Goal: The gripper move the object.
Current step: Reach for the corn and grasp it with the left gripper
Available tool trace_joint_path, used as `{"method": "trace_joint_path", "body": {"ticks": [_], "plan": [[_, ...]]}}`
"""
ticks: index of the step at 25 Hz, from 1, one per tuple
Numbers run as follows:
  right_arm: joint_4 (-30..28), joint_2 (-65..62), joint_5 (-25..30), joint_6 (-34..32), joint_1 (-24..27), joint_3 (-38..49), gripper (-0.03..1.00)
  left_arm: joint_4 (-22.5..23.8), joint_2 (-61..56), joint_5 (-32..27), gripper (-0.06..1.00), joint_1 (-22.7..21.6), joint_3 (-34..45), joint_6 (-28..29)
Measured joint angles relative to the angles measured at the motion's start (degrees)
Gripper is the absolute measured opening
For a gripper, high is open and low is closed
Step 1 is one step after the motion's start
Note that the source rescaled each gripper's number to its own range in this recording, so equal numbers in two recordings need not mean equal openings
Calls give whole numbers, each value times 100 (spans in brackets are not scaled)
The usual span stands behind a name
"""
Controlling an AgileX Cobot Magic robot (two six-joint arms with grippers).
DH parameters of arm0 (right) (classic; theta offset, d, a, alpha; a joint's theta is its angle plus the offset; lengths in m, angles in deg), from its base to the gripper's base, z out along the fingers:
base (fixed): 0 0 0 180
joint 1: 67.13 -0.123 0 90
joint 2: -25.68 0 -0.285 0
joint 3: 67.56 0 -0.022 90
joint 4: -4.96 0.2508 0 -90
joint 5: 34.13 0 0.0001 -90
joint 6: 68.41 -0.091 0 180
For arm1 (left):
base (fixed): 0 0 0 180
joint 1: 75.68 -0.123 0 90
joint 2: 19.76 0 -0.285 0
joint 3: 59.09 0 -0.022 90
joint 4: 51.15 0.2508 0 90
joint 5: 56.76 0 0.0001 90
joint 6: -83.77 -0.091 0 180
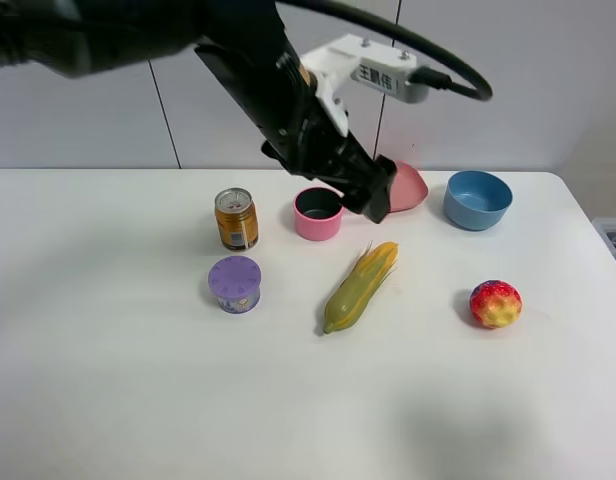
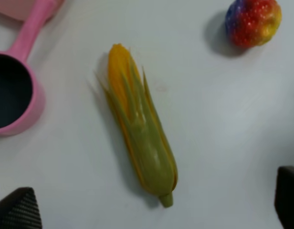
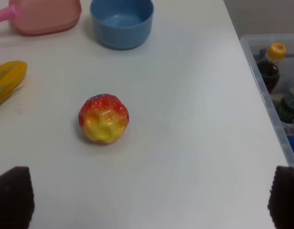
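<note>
The toy corn cob (image 1: 360, 285) lies flat on the white table (image 1: 108, 400) near the middle, yellow kernel end toward the back right, green husk end toward the front left. My left gripper (image 1: 373, 200) hangs above the table just behind the corn, in front of the pink cup. In the left wrist view the corn (image 2: 142, 129) lies below the left gripper (image 2: 154, 205), whose dark fingertips (image 2: 18, 210) stand wide apart and empty. My right gripper (image 3: 147, 200) is open and empty above the table's right part. The corn's yellow tip (image 3: 6, 78) shows at the edge of that view.
A gold can (image 1: 236, 218) and a purple lidded cup (image 1: 235, 283) stand left of the corn. A pink cup (image 1: 318, 213), a pink dish (image 1: 408, 187) and a blue bowl (image 1: 478, 199) stand behind it. A red-yellow bumpy ball (image 1: 495, 303) lies right. A bin with bottles (image 3: 276, 86) stands off the table's right edge.
</note>
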Motion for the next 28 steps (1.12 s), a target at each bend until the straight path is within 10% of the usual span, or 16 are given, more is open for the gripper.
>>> {"method": "trace_joint_path", "body": {"ticks": [14,28], "plan": [[0,0,0,0,0,0,100,-21,1370,1579,100,195,0,1203],[0,0,0,0,0,0,100,328,2032,1639,100,195,-5,1489]]}}
